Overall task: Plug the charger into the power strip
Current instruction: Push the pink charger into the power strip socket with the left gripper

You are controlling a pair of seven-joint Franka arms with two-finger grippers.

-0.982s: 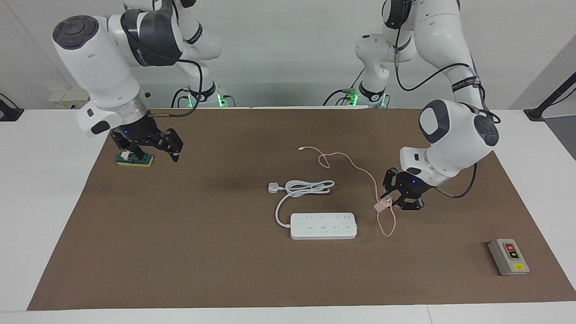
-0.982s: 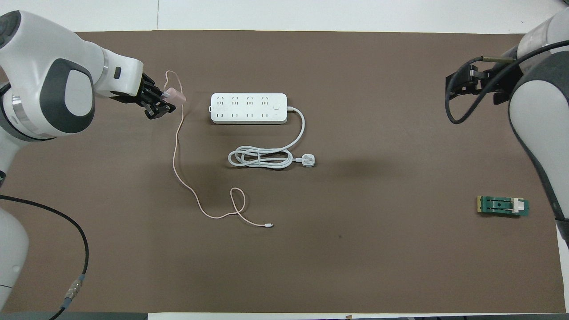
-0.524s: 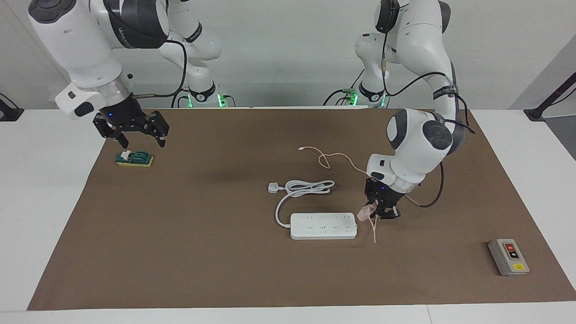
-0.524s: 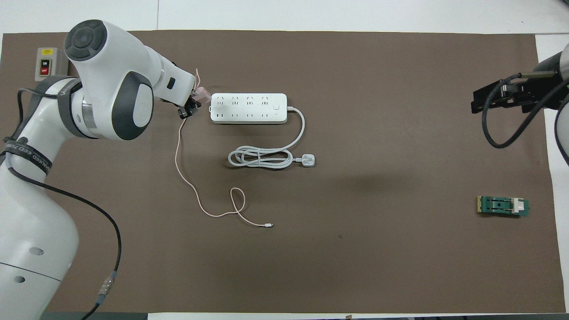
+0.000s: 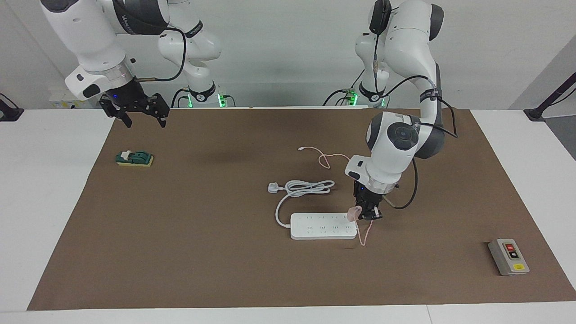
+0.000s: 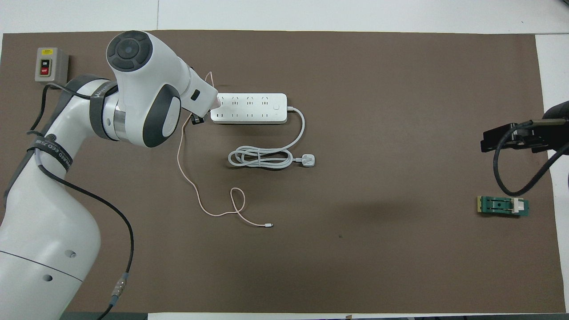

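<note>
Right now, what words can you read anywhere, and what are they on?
"ON": black button of the grey box.
"OFF": its red button.
Yellow sticker on the box: too small to read.
Black bands on the left arm and right arm: white lettering, too blurred to read.
Power strip: tiny marks by the sockets, unreadable.
Charger, green block: no text seen.

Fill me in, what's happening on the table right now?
The left gripper holds the pink charger over the end of the white power strip toward the left arm's side; it isn't plugged in yet, and its cable trails across the mat. The right gripper is moving, open, raised above the mat near a green block.
</note>
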